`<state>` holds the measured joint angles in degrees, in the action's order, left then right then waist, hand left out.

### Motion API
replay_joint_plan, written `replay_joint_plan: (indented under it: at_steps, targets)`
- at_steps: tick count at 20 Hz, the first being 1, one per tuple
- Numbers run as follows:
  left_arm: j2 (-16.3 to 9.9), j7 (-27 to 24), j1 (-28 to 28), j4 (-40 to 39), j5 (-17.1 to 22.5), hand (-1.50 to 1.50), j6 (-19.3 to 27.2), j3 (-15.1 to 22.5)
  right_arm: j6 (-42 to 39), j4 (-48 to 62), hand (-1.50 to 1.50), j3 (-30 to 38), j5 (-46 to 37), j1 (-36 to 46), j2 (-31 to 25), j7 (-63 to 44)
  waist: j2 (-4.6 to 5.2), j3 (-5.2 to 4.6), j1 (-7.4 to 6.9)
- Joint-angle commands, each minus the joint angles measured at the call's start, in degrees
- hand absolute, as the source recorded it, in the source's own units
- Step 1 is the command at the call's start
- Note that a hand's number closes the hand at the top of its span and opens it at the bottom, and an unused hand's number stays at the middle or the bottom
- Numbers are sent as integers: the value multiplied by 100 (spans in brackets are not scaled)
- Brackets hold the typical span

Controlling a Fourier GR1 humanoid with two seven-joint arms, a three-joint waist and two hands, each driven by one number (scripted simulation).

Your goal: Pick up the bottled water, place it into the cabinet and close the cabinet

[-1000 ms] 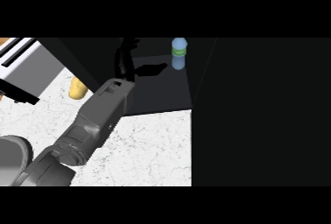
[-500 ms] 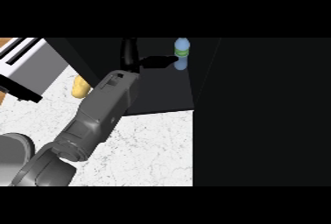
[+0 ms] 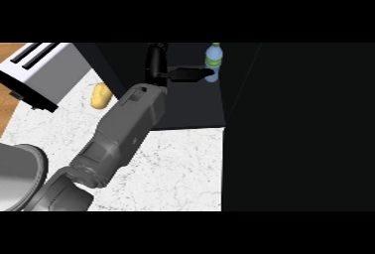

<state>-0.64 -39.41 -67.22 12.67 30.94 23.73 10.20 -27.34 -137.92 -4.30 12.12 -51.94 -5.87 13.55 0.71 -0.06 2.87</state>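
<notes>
Water bottle (image 3: pixel 213 60) upright inside the dark cabinet (image 3: pixel 190 106) at the far side. Left hand (image 3: pixel 176 73) reaching in, fingers straight, only the thumb touching the bottle's left side. Toaster (image 3: pixel 40 72) far left on the marbled surface (image 3: pixel 168 168), a yellow food item (image 3: pixel 100 95) just beside it.

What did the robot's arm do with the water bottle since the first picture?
The left hand has slid right, toward the bottled water; only one of its fingers now reaches the bottle's side. The bottle stayed upright inside the dark cabinet. The toaster and yellow potato did not move.
</notes>
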Motion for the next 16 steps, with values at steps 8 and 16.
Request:
replay_joint_plan:
  at_steps: [8, 16]
  targets:
    - [63, 332, 1061, 1432, 309, -150, -145, 682, 332, -687, -150, -320, -28, -39, 143, -584, -105, 3, -166]
    - [64, 352, 2511, 3184, 744, -150, -797, 1508, 250, -770, -150, -143, 241, -267, -38, -513, -134, 3, -221]
